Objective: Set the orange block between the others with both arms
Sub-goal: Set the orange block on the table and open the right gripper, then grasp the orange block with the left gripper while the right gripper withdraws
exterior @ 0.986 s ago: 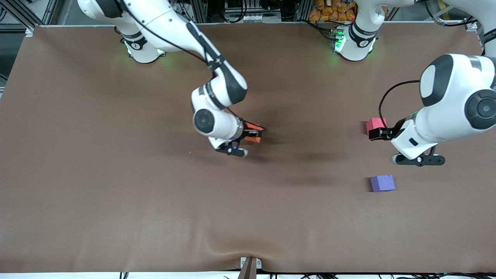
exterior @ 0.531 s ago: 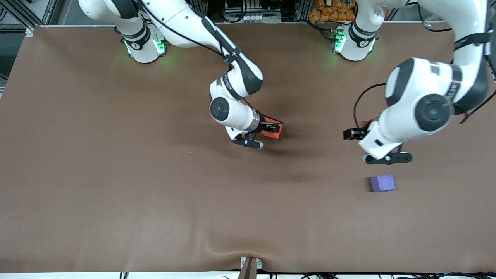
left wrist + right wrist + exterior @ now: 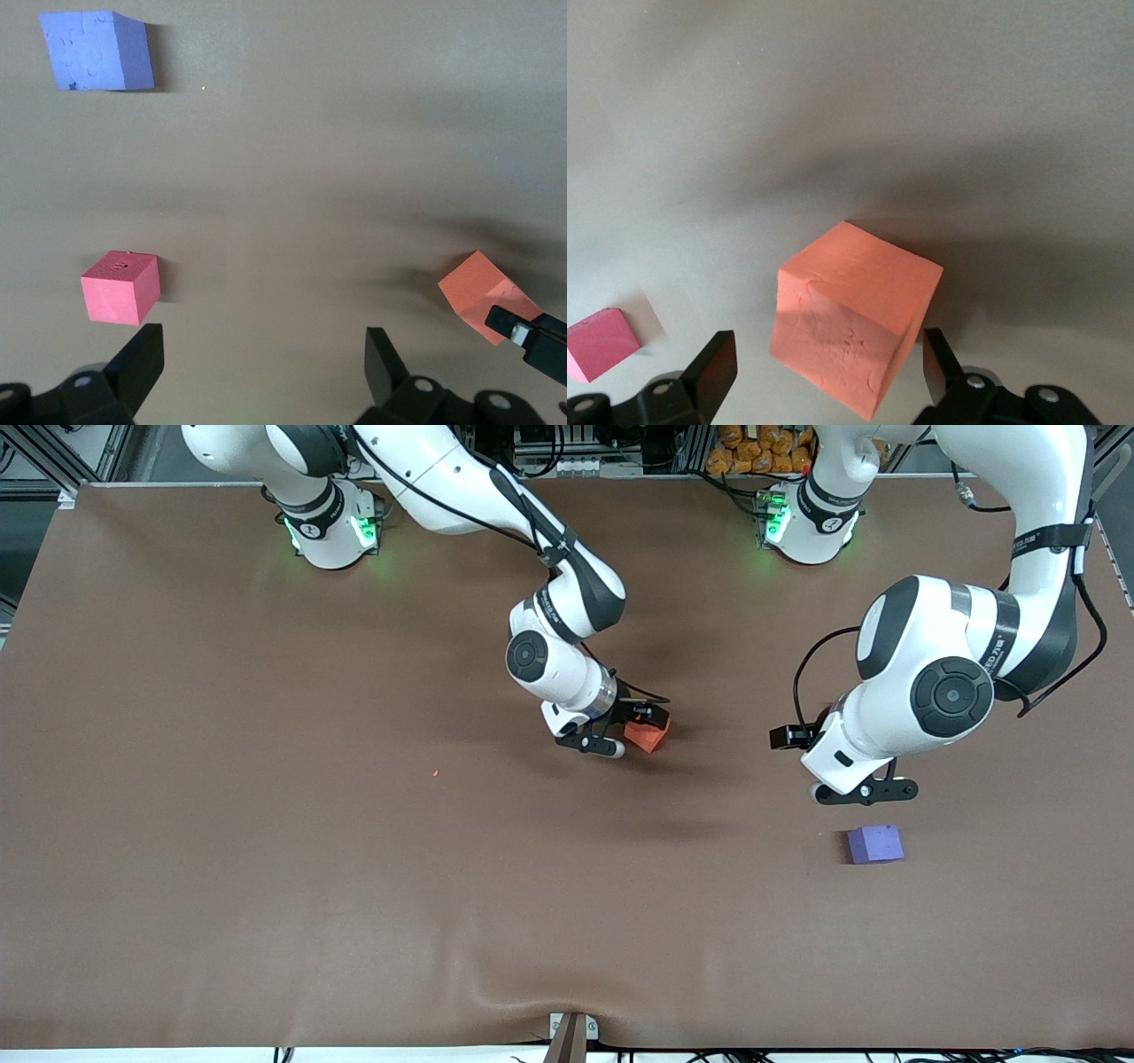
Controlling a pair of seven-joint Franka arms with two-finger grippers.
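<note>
The orange block [image 3: 648, 736] [image 3: 850, 328] sits tilted between the fingers of my right gripper [image 3: 636, 726] [image 3: 826, 363], over the middle of the brown table. The jaws stand open, with a clear gap on one side of the block. My left gripper [image 3: 788, 737] [image 3: 261, 363] is open and holds nothing; it hangs beside the pinkish-red cube [image 3: 121, 287] [image 3: 601, 343], which the left arm hides in the front view. The purple-blue cube [image 3: 875, 843] [image 3: 93, 50] lies nearer the front camera. The left wrist view also shows the orange block [image 3: 483, 292].
A small orange speck [image 3: 434, 772] lies on the brown cloth [image 3: 266, 868] toward the right arm's end. The cloth has a wrinkle [image 3: 523, 992] by the front edge, above a bracket [image 3: 571, 1035]. Both green-lit bases stand along the back edge.
The right arm carried the orange block toward the left arm's end, then opened its jaws. The left arm swung toward the table's middle and now covers the pinkish-red cube in the front view.
</note>
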